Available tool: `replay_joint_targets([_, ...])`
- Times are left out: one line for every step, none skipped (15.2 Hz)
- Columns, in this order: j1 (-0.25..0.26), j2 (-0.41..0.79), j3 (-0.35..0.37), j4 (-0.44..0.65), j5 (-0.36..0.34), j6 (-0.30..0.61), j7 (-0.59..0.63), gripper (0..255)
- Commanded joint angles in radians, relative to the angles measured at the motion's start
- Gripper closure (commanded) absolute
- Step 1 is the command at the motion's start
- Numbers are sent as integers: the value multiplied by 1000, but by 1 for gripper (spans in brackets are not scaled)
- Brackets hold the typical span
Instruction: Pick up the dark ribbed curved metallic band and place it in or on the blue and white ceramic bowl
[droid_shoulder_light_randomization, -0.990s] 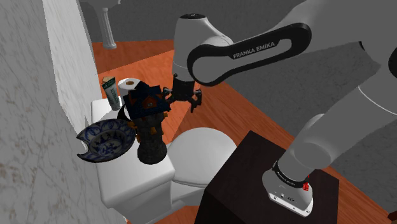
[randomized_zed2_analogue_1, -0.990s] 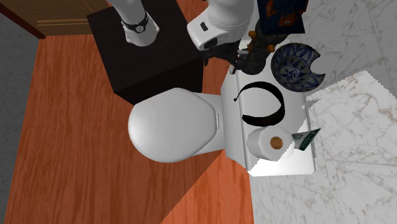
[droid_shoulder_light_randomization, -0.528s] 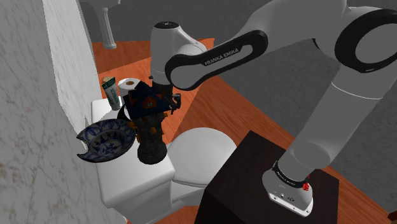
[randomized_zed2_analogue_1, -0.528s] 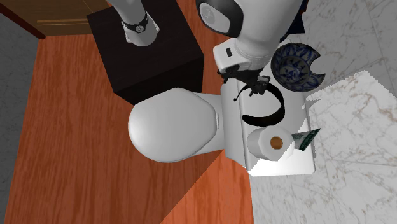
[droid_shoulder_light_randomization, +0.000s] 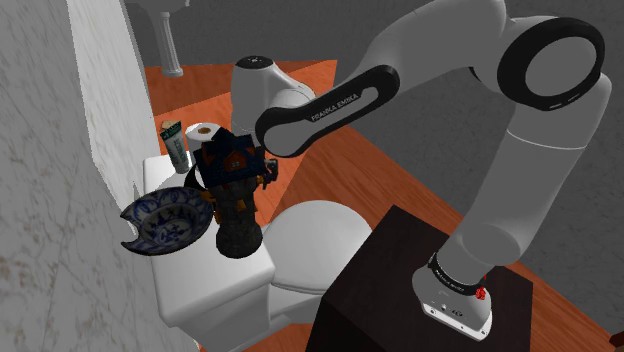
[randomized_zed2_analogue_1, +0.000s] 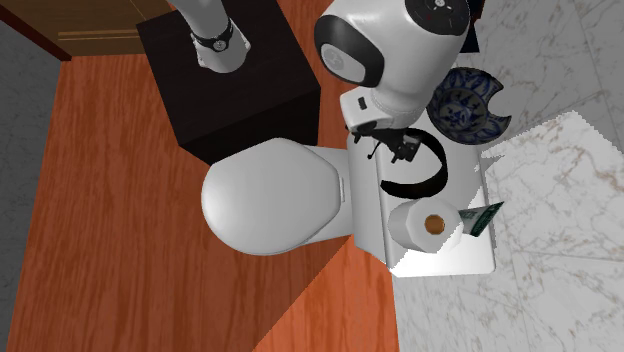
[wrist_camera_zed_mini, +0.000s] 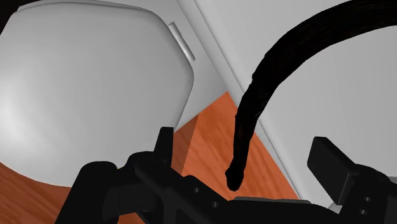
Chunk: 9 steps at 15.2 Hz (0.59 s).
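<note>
— Where is that dark curved band (randomized_zed2_analogue_1: 436, 176)?

— Flat on the white tank lid (randomized_zed2_analogue_1: 468, 256) of the toilet, its arc open toward the closed seat lid (randomized_zed2_analogue_1: 268, 196). One end points out past the lid's edge, over the red-brown floor (randomized_zed2_analogue_1: 120, 220).

— And the bowl?

— The blue and white bowl (randomized_zed2_analogue_1: 474, 104) sits on the same lid, near the band but apart from it, by the marble wall (randomized_zed2_analogue_1: 560, 180). From the shoulder side I see its patterned inside and a notch in the rim. The band lies outside it.

— What is the gripper doing?

— The gripper (wrist_camera_zed_mini: 245, 137) hangs low over the band's end nearest the stand (randomized_zed2_analogue_1: 230, 90). Its two black fingers stand wide apart and hold nothing.

— Is it touching the band?

— From the wrist camera the band's tip lies between the fingers, closer to one than the other, with a gap on each side. I cannot tell if it touches the lid.

— Anything else up there?

— A toilet roll (randomized_zed2_analogue_1: 430, 226) and a green packet (randomized_zed2_analogue_1: 483, 217) just past the band's far side, and a dark blue and brown ornament (droid_shoulder_light_randomization: 233, 195) standing beside the bowl.
</note>
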Motion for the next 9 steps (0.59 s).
replay_joint_targets([1, 7, -2, -2, -6, 9, 4, 0])
replay_joint_targets([1, 7, -2, -2, -6, 9, 4, 0])
replay_joint_targets([1, 7, -2, -2, -6, 9, 4, 0])
replay_joint_targets([1, 7, -2, -2, -6, 9, 4, 0])
replay_joint_targets([1, 7, -2, -2, -6, 9, 4, 0])
replay_joint_targets([1, 7, -2, -2, -6, 9, 4, 0])
replay_joint_targets([1, 7, -2, -2, -6, 9, 4, 0])
replay_joint_targets([1, 7, -2, -2, -6, 9, 4, 255])
replay_joint_targets([1, 7, -2, -2, -6, 9, 4, 255])
